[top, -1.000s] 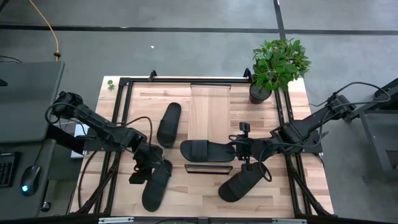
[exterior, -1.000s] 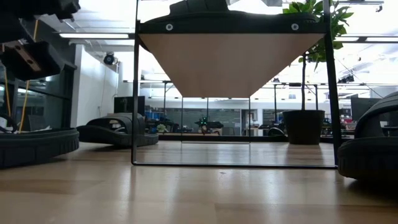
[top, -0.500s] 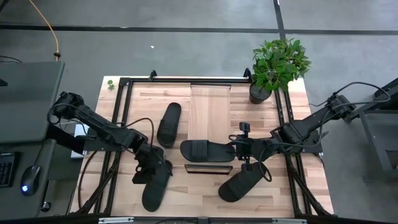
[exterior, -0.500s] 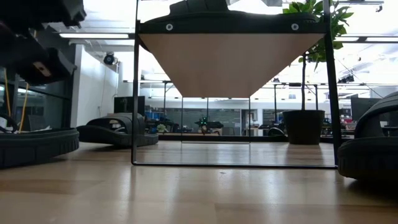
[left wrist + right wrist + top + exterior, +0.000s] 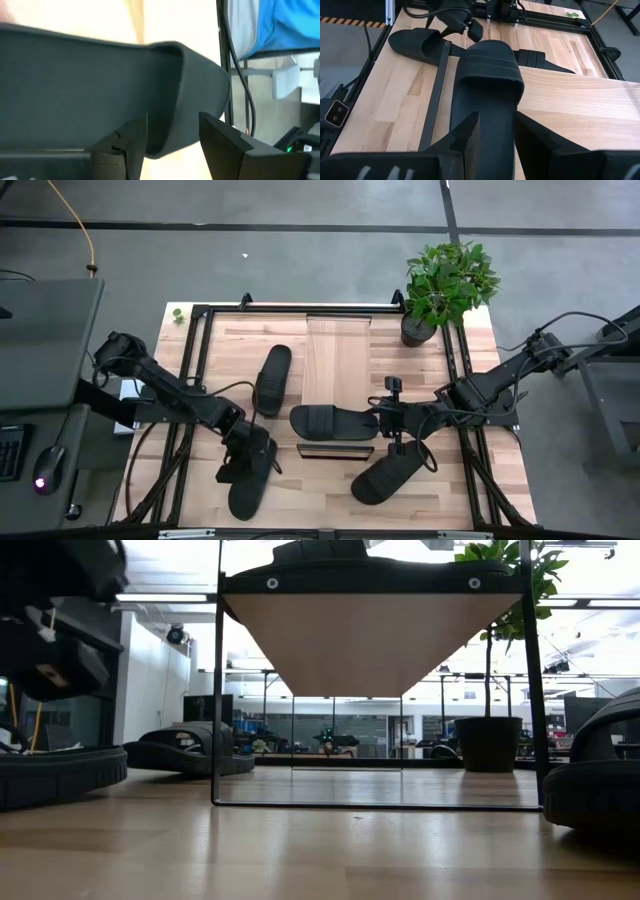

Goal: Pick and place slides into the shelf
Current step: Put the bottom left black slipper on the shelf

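Nearest, two slides lie flat on the table (image 5: 320, 505). The near-left slide (image 5: 250, 488) lies lengthwise with the left end effector (image 5: 243, 458) down over its far end. In the left wrist view the fingers (image 5: 220, 147) stand moderately apart either side of that slide's rim, with no clear pinch on it. The near-right slide (image 5: 385, 477) lies angled on the table, just beside the right arm, with nothing gripping it.

Next back is the shelf (image 5: 337, 355), a light-wood board with its dark front edge (image 5: 336, 451) toward the near side. It holds one item: the middle slide (image 5: 322, 420), which lies crosswise over the board's near part, both ends overhanging the sides. The right end effector (image 5: 383, 420) is part open over that slide's right end, and in the right wrist view the fingers stand apart, the left one over the sole. From the low view that slide (image 5: 320, 552) sits on top of the raised board. The rest of the board is bare wood.

Farther back, the far slide (image 5: 272, 378) lies on the table just left of the shelf, not touching it. A potted plant (image 5: 447, 280) stands at the far-right corner.
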